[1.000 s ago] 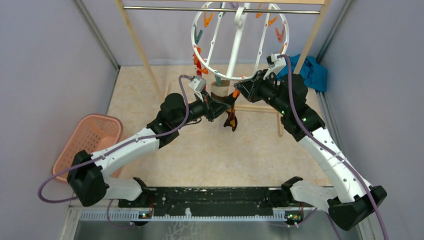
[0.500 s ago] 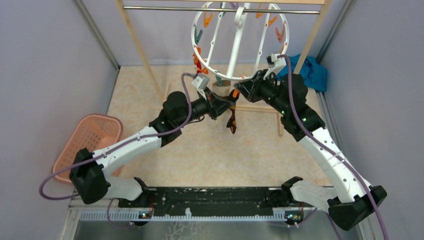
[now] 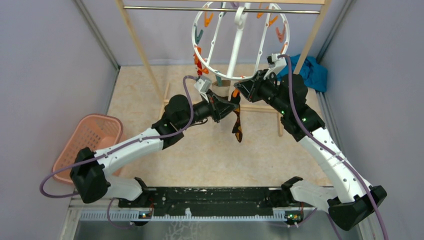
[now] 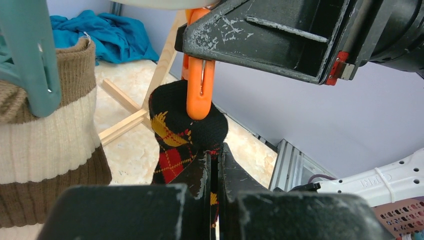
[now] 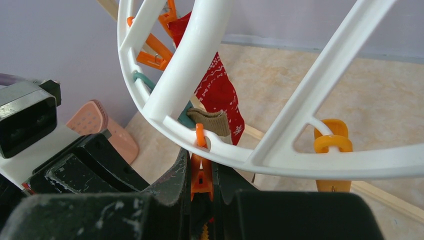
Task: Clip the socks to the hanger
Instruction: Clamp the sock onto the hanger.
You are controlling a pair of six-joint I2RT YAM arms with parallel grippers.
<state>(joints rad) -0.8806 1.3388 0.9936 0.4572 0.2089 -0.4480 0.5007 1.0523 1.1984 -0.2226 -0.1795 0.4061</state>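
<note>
- The black, red and yellow plaid sock [image 4: 176,131] is up in the air just under the near rim of the hanger [image 5: 196,59], a bit toward 12 o'clock from the middle of the top view. Its tail dangles toward 6 o'clock.
- The left gripper [image 4: 215,161] is clamped on the sock a little below the cuff. That leaves the top edge sticking out free, so there's fabric for a clip to bite.
- Right at 12 o'clock of that cuff is an orange clip [image 4: 200,95], with its tip overlapping the sock edge. I can't tell if it's actually biting yet.
- The right gripper [image 5: 201,167] is squeezed on that clip's handles from the 2 o'clock side, probably to spread its mouth.
- A brown and cream striped sock [image 4: 47,150] hangs at 9 o'clock from a teal clip [image 4: 31,60], and a red sock [image 5: 220,95] is pinned further round the ring, so some are done.
- Further out there's a pink basket [image 3: 92,137] at 8 o'clock and a blue cloth [image 3: 311,71] at 2 o'clock.
- My guess is that next the right one lets the clip go, then the left lets the sock go.
</note>
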